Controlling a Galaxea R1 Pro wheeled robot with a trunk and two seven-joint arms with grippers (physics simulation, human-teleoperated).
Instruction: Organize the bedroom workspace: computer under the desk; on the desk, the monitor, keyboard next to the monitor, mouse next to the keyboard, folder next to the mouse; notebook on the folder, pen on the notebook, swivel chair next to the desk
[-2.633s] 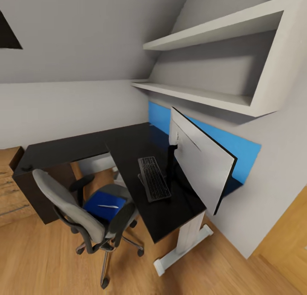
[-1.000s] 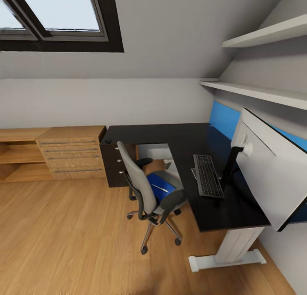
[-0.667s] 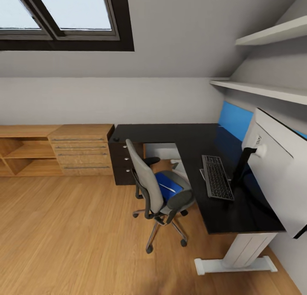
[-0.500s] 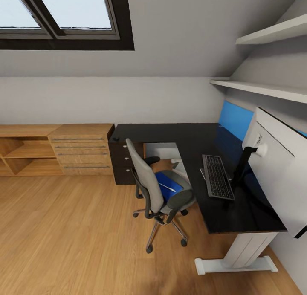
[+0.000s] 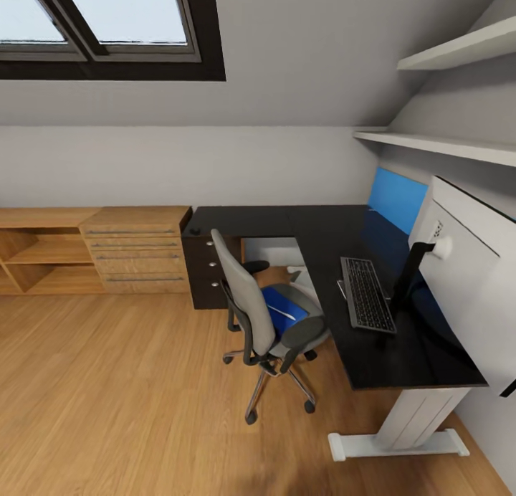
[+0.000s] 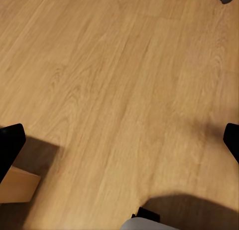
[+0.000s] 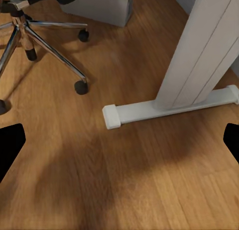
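Our head camera has swung leftward since the first picture — the skylight (image 5: 107, 23) at eleven o'clock and the light wood drawer unit (image 5: 136, 251) at nine o'clock have come into sight. Nothing among the furniture itself has shifted; over the last half second our view has barely crept.

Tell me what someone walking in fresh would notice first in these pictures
Probably the large black L-shaped desk in the room's corner, with the keyboard lying on it beside the white-backed monitor. Next, the grey swivel chair pulled up to the desk, with the bright blue folder on its seat. A dark-framed skylight sits high in the sloped ceiling above the light wood drawer unit.
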